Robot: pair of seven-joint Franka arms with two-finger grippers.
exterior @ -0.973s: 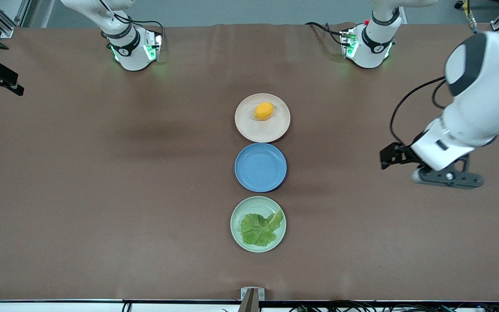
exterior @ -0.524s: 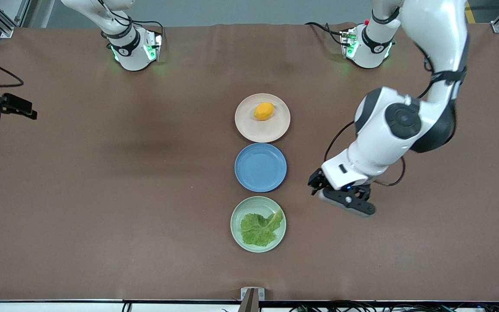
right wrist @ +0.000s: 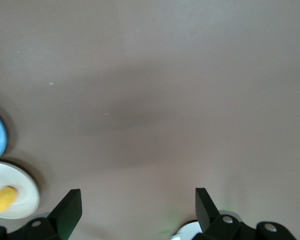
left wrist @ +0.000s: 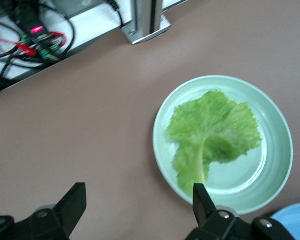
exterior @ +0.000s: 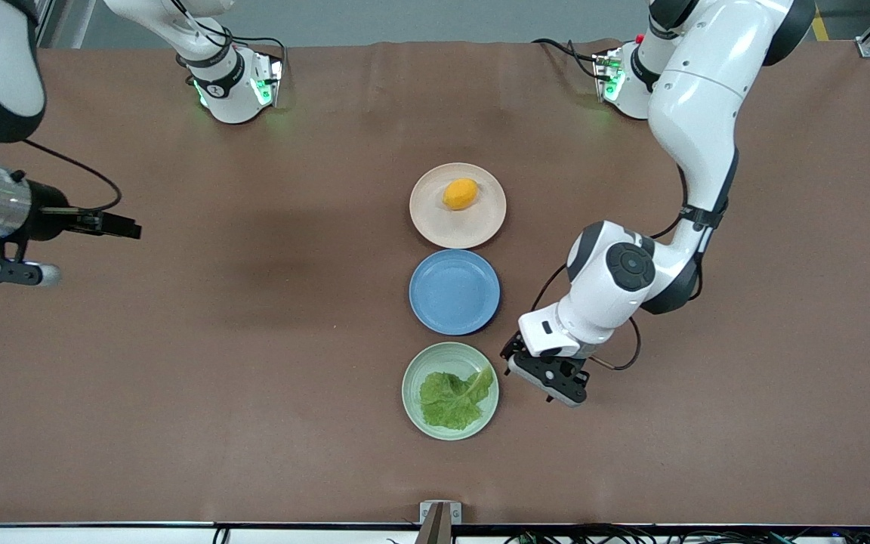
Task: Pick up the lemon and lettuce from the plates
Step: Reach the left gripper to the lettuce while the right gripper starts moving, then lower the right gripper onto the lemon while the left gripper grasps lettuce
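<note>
— Left gripper (exterior: 537,372) sits lower right of centre in the front view, just beside the mint plate (exterior: 414,408), fingers (left wrist: 202,197) spread wide with nothing between them. Why there?

— My guess: it's lining up on the lettuce (exterior: 454,398), which lies flat in that plate, so it will likely have to pinch an edge or the pale stem.

— And the right gripper (exterior: 114,225)?

— Middle left of the frame, over bare table, well apart from everything. Open too, empty. Probably meant for the lemon (exterior: 460,193), resting on the beige plate (exterior: 435,227) above centre.

— The blue plate (exterior: 454,292)?

— Between the two, holding nothing.
</note>
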